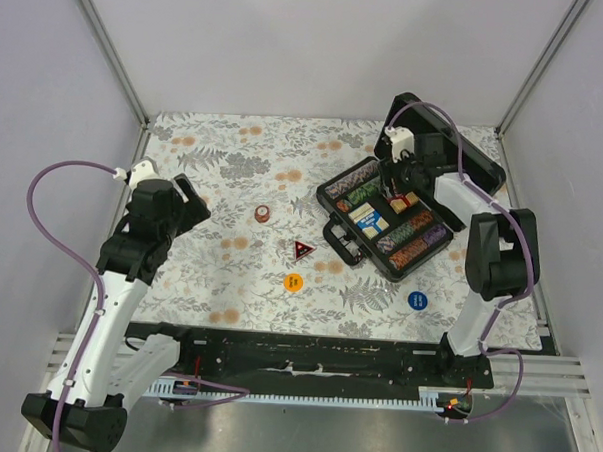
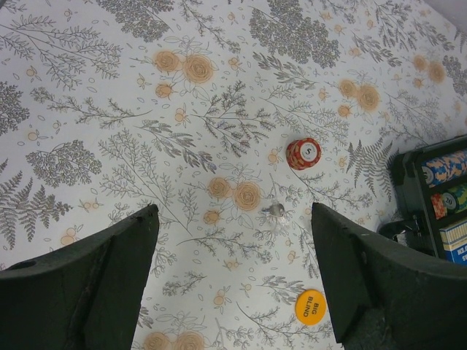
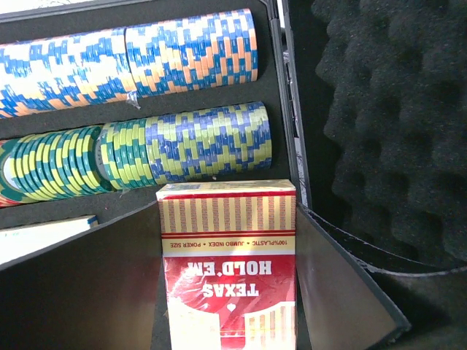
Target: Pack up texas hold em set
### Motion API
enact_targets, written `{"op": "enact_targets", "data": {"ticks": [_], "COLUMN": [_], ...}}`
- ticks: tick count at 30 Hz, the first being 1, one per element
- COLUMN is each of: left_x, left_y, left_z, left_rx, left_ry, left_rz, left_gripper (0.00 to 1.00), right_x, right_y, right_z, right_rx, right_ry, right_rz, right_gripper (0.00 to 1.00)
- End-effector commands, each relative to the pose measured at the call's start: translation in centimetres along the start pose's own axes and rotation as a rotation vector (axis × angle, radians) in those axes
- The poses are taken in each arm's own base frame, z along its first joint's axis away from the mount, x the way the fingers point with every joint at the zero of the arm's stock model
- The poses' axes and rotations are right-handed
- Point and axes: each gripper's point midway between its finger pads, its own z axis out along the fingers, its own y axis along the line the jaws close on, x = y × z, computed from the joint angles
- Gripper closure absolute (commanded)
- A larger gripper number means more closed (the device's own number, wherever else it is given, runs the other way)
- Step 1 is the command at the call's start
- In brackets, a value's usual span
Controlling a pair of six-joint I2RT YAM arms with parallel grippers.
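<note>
While the black case [image 1: 329, 201] lies open on the floral bench [image 1: 199, 282], its lid [image 1: 477, 154] thrown back on the far-right side, part of the set is out on the cloth.

Inside the case: mixed-colour chip rows [image 3: 182, 142] fill the outer channels, and the blue deck [image 1: 367, 220] sits in the middle channel. Over that same channel, at the end toward the lid, is the red deck [image 3: 228, 255], its box printed TEXAS HOLD'EM, just beside a yellow-green and blue chip row. Down inside the case, the right gripper [image 3: 228, 210] has its two fingers [image 3: 80, 292] flat against the deck's long sides, closed only as far as the box allows. Whether the deck rests on the case floor: cannot tell. Egg-crate foam [image 3: 387, 109] lines the lid close by.

Outside the case, to its left and near side:
- Well left of it is a small stack of reddish chips [image 1: 263, 213].
- The red triangle [image 1: 300, 250] is just off the side with the handle [image 1: 343, 241].
- Nearer than the triangle lies the yellow disc [image 1: 293, 282], marked BIG BLIND.
- The blue disc [image 1: 416, 299] is in front of the case's near corner.

None of these touch.

Farther left of the case, beyond the reddish chips, the left gripper [image 2: 233, 211] hangs above the bench, jaws spread wide, nothing between them.
</note>
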Motion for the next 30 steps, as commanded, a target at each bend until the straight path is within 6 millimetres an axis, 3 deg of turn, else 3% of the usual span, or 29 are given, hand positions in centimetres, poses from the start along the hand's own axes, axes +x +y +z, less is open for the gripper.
{"op": "enact_targets", "data": {"ticks": [1, 21, 30], "left_x": [-2.1, -1.8, -1.8], "left_y": [-1.0, -1.0, -0.7], "left_z": [-0.7, -0.5, -0.8], "left_rx": [0.029, 0.027, 0.027], "left_ry": [-0.056, -0.045, -0.052], "left_rz": [-0.052, -0.050, -0.045], "left_gripper": [0.09, 0.09, 0.09], "right_x": [-1.5, 1.9, -0.3], "right_y": [-0.4, -0.2, -0.8], "right_z": [0.2, 0.2, -1.1], "right_rx": [0.002, 0.009, 0.038], "right_ry": [-0.062, 0.008, -0.014], "right_rz": [-0.052, -0.080, -0.038], "right_gripper": [0.41, 0.37, 0.23]}}
